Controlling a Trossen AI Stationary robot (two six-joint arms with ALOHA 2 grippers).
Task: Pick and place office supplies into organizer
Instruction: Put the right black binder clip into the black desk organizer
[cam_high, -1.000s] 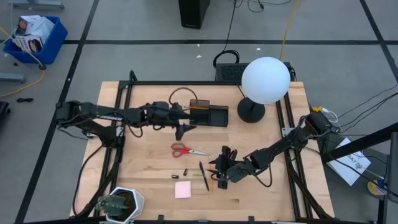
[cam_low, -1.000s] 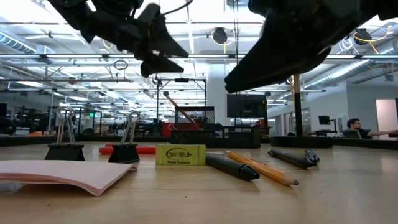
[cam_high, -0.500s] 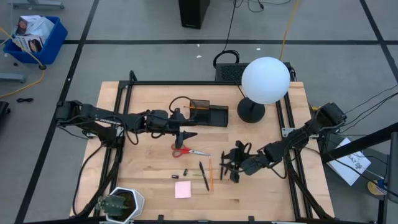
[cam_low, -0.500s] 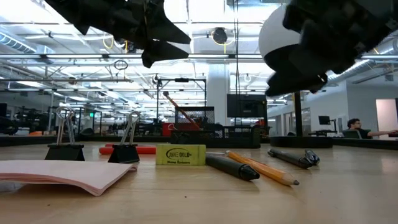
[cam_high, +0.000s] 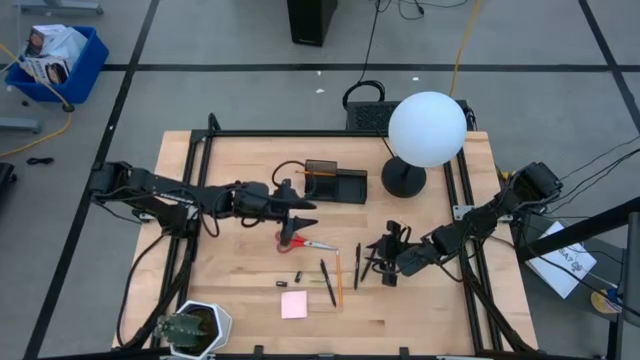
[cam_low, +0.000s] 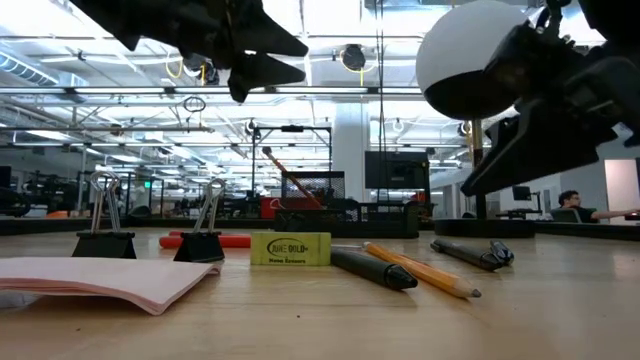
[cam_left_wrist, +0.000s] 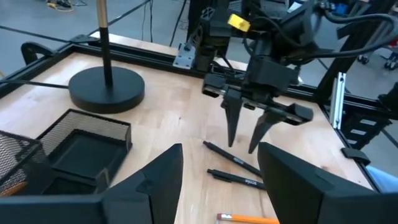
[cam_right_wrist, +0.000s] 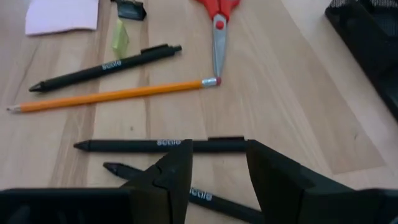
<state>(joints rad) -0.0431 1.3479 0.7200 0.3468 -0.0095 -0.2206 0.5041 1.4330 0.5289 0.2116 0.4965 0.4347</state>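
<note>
One pair of red scissors (cam_high: 303, 241) mid-table, three black pens (cam_right_wrist: 163, 145), an orange pencil (cam_right_wrist: 115, 95), one pink notepad (cam_high: 294, 304) nearer, two binder clips (cam_low: 104, 243), organizer (cam_high: 336, 183) farther back, left gripper (cam_high: 297, 222) spread empty over scissors, right gripper (cam_high: 382, 262) parted empty beside pens.

Red scissors (cam_high: 303, 241) – pink pad (cam_high: 294, 305) – black mesh organizer (cam_high: 336, 183)

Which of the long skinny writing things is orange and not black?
The pencil. It is orange, with a pink eraser tip near the scissors; the three pens beside it are black.
</note>
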